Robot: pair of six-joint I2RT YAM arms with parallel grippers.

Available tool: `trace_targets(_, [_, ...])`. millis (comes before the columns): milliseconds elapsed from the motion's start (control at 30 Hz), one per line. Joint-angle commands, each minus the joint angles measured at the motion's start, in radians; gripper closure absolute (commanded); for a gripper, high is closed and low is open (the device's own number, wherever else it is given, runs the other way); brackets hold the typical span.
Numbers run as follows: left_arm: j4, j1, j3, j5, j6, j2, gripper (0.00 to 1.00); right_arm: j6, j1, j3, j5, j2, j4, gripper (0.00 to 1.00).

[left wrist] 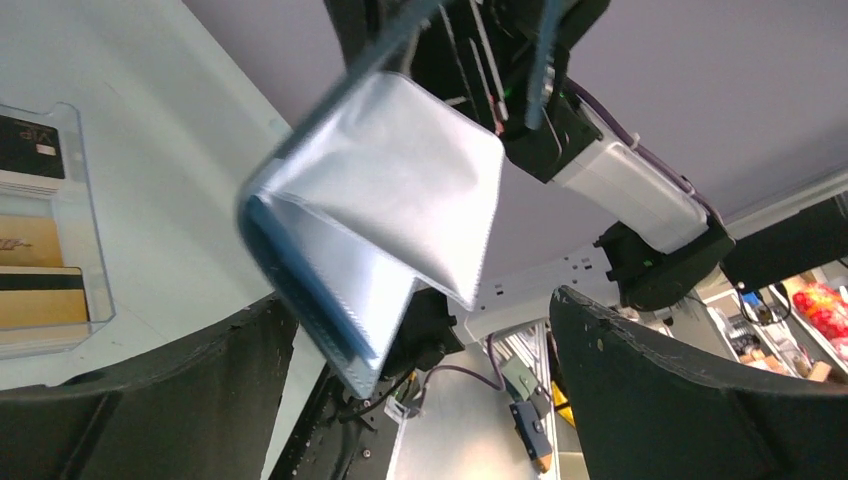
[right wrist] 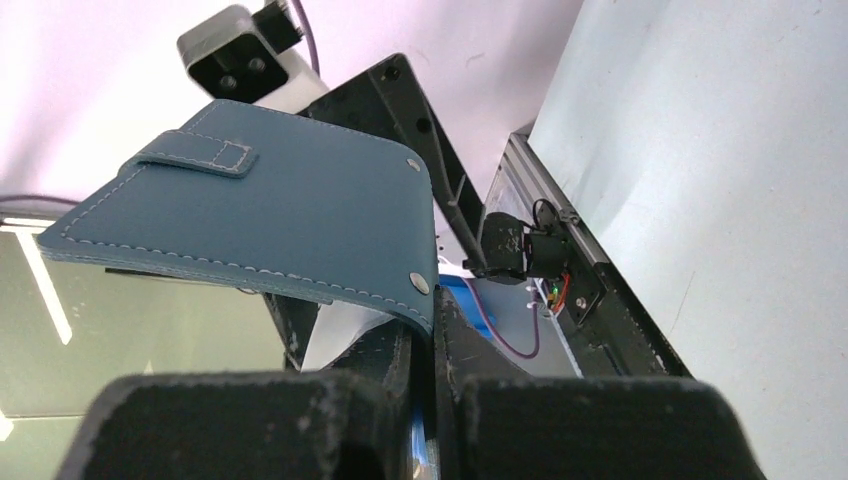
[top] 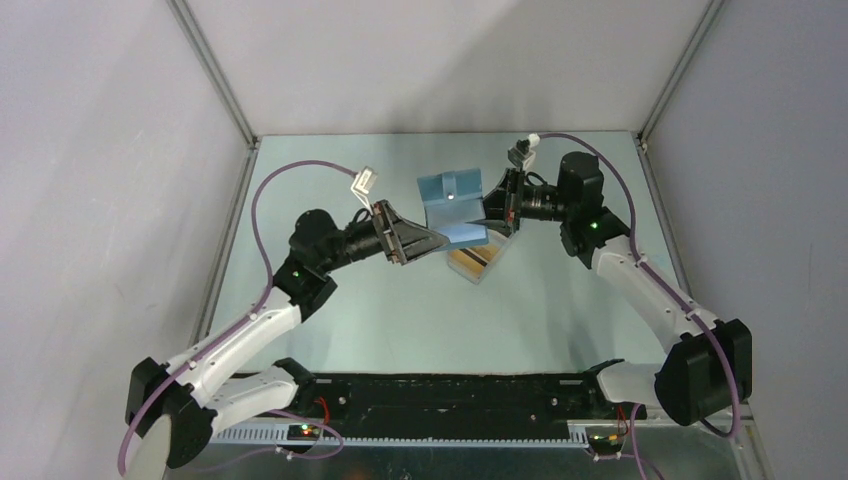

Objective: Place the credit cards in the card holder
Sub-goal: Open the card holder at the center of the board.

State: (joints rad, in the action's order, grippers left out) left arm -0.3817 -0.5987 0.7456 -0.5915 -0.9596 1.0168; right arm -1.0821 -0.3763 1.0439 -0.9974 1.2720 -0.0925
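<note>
Stitched blue card holder (right wrist: 250,230) — glossy clear sleeves inside — pinched by the right gripper (right wrist: 432,385). Left gripper (left wrist: 420,400) spread wide. Flat credit cards (left wrist: 40,295) in a clear tray (left wrist: 95,250).

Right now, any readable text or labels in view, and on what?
"VIP": on the black card in the clear tray.
Gold card beside it: dark script, too blurred to read.
Card holder: no text showing.
</note>
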Motion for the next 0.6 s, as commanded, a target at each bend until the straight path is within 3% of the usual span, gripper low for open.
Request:
trace_targets(0, [-0.053,-0.027,0.034,-0.037,0.051,-0.011,0.00,-0.050,0.002,0.012,0.024,0.015,-0.007,1.00])
trace_targets(267, [-0.054,-0.051,0.036,-0.020,0.127,-0.009,0.01,-0.098,0.003,0.013,0.022,0.034,-0.017,1.00])
trace_targets(400, [-0.053,-0.050,0.015,0.033,0.136,-0.003,0.13,-0.099,-0.004,0.013,0.022,0.027,-0.023,1.00])
trace_targets(500, [-0.053,-0.051,0.013,0.072,0.124,0.019,0.28,-0.092,-0.009,0.012,0.022,0.019,-0.013,1.00])
trace_targets(567, [-0.053,-0.050,0.017,0.094,0.124,0.032,0.30,-0.086,-0.011,0.013,0.021,0.014,-0.010,1.00])
